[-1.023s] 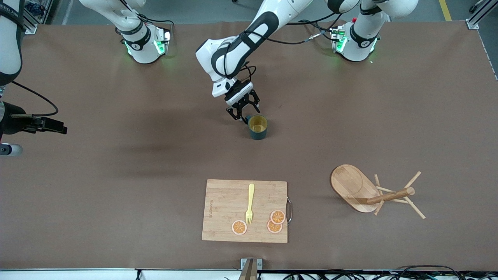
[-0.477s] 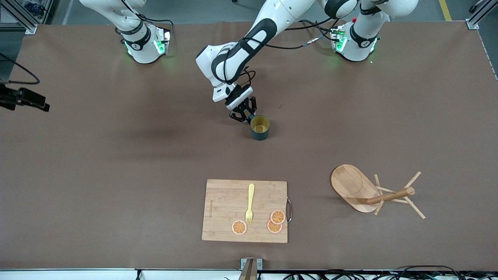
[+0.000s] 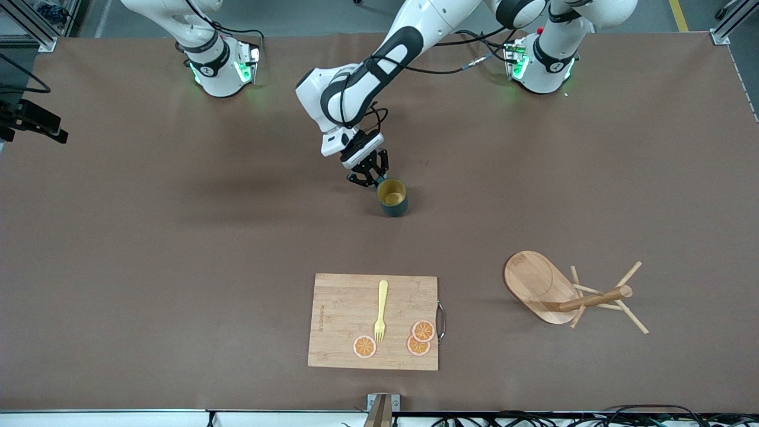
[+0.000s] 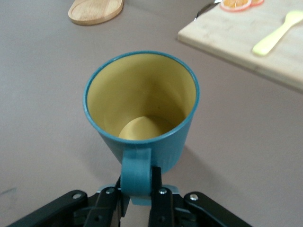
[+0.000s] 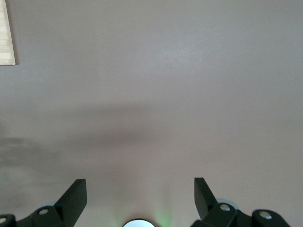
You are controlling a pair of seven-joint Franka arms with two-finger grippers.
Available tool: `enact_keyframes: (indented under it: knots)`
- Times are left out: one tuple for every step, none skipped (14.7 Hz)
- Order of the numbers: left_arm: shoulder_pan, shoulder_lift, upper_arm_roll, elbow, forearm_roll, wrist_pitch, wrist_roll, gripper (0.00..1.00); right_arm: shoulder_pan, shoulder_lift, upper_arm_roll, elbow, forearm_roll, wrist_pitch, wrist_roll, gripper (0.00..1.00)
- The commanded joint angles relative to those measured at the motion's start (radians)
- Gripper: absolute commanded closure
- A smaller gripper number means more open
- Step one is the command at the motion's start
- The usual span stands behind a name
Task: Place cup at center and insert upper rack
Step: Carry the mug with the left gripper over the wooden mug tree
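The cup, teal-grey with a yellow inside, is upright at the table's middle. My left gripper is shut on its small handle; in the left wrist view the fingers pinch the handle below the cup. The upper rack, a wooden mug tree, stands upright toward the left arm's end, nearer the front camera than the cup; its oval base also shows in the left wrist view. My right gripper is open and empty, high over the table's edge at the right arm's end.
A bamboo cutting board lies nearer the front camera than the cup, carrying a yellow fork and three orange slices. The board and the fork also show in the left wrist view.
My left gripper went from open beside the cup's handle to shut on it, and the cup shifted slightly. My right arm swung away toward the robots' side at its end of the table.
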Motion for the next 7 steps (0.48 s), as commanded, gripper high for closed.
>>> enact_keyframes:
  knots:
    - [0.07, -0.116, -0.005, -0.01, -0.027, -0.019, 0.046, 1.0, -0.009, -0.039, 0.013, -0.029, -0.007, 0.006, -0.003, 0.0]
    - [0.105, -0.171, -0.005, -0.012, -0.067, -0.019, 0.078, 1.0, -0.009, -0.051, 0.015, -0.029, -0.005, 0.006, -0.003, 0.0]
    - [0.142, -0.217, -0.005, -0.013, -0.111, -0.019, 0.124, 1.0, -0.009, -0.053, 0.015, -0.027, -0.004, 0.006, -0.003, 0.0]
    - [0.189, -0.275, -0.005, -0.015, -0.18, -0.018, 0.188, 1.0, -0.011, -0.053, 0.012, -0.027, 0.012, 0.006, -0.003, 0.0]
    - [0.241, -0.323, -0.005, -0.015, -0.246, -0.013, 0.243, 0.99, -0.011, -0.053, 0.012, -0.027, 0.024, 0.007, -0.005, 0.0]
    - [0.287, -0.36, -0.006, -0.015, -0.306, -0.007, 0.3, 0.99, -0.011, -0.053, 0.012, -0.029, 0.029, 0.012, -0.005, 0.0]
    - [0.332, -0.391, -0.006, -0.015, -0.354, 0.005, 0.352, 1.0, -0.009, -0.053, 0.013, -0.027, 0.03, 0.015, -0.005, 0.0]
